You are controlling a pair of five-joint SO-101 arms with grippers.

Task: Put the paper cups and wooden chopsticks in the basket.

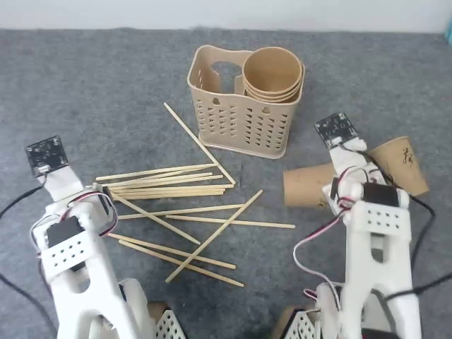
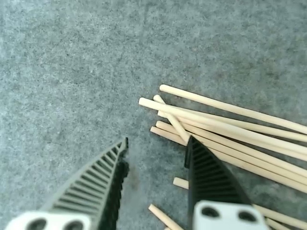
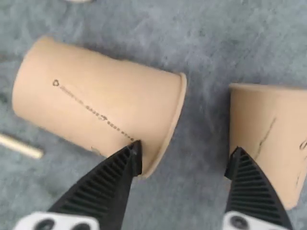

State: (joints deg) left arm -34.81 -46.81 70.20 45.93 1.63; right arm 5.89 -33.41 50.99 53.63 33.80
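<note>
Holds the left gripper (image 2: 157, 140) low over the grey mat (image 2: 72, 57), jaws part open, one fingertip (image 2: 194, 155) at the near ends of the chopsticks (image 2: 230, 124), which lie scattered flat in front of the basket (image 1: 240, 123). Poises the right gripper (image 3: 186, 147), jaws wide, above the gap between the inner cup (image 3: 96, 105) and the outer cup (image 3: 268, 124), both on their sides beside the basket, one tip over the inner cup near its rim. Shows a stack of cups (image 1: 273, 70) standing upright in one compartment of the basket.
</note>
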